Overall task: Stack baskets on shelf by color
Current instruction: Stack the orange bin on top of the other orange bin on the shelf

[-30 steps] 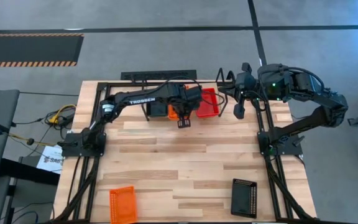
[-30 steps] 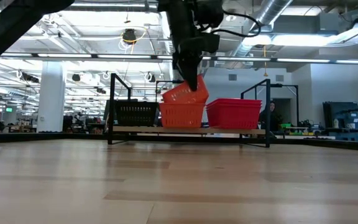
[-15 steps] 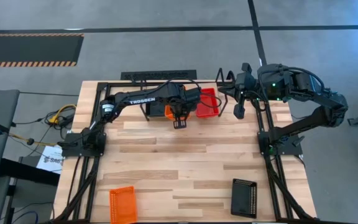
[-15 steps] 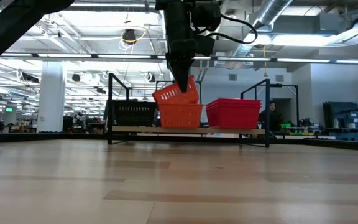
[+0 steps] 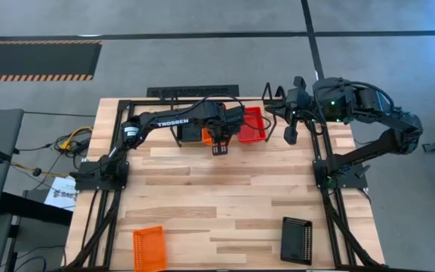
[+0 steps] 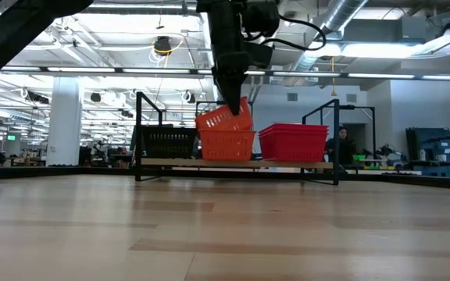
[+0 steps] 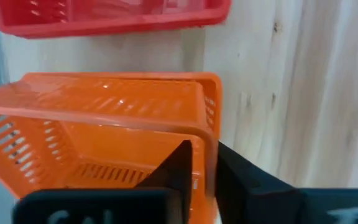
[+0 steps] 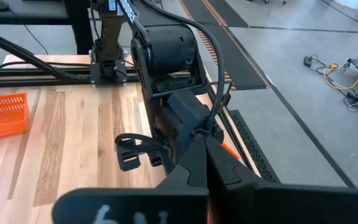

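Observation:
On the shelf (image 6: 237,162) at the table's far edge stand a black basket (image 6: 170,143), an orange basket (image 6: 226,145) and red baskets (image 6: 293,142), each on its bottom. A second orange basket (image 6: 225,118) sits tilted over the first, with my left gripper (image 5: 219,145) starting to open on it from above. My right gripper (image 8: 207,167) is shut on nothing, high over the table's far right corner (image 5: 291,113). My left gripper has the upper orange basket by its near wall (image 7: 204,163), one finger inside the basket and one outside (image 7: 241,182). The fingers point steeply down and lie across the wall. The basket is tilted, its left end low over the lower orange basket's rim (image 6: 209,131).
One loose orange basket (image 5: 149,248) and one loose black basket (image 5: 297,239) lie near the table's front edge, left and right. Bare wood (image 5: 225,189) stretches between them and the shelf. Black rail frames (image 5: 331,204) run along both sides.
My left gripper has tipped a little while staying over the shelf. The tilted orange basket in it has swung slightly toward the table's left, over the lower orange basket.

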You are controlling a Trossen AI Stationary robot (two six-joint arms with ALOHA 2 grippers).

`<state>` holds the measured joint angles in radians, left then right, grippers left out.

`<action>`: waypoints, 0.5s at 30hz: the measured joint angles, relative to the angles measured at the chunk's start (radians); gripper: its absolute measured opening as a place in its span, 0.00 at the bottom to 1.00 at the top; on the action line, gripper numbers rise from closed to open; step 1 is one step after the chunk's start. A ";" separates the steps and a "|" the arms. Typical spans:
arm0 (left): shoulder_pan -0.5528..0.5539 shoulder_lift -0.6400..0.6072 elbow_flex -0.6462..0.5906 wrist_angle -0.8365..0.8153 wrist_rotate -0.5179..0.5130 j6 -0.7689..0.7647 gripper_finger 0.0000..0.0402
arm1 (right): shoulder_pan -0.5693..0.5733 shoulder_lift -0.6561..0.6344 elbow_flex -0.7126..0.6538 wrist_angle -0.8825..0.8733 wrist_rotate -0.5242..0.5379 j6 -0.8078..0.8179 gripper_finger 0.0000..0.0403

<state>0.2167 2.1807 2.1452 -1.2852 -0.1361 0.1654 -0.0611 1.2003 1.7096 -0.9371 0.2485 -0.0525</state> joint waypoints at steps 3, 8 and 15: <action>-0.001 0.000 0.000 -0.002 -0.025 0.000 0.20 | 0.000 0.000 0.000 0.000 0.000 0.000 0.01; -0.001 0.000 0.000 -0.019 -0.028 -0.001 0.31 | 0.000 0.000 0.000 0.000 0.000 -0.001 0.01; -0.001 0.000 0.000 -0.060 -0.028 -0.028 0.37 | 0.000 0.000 0.000 0.000 0.000 -0.004 0.01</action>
<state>0.2157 2.1803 2.1452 -1.3456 -0.1642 0.1371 -0.0612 1.2003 1.7096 -0.9375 0.2485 -0.0564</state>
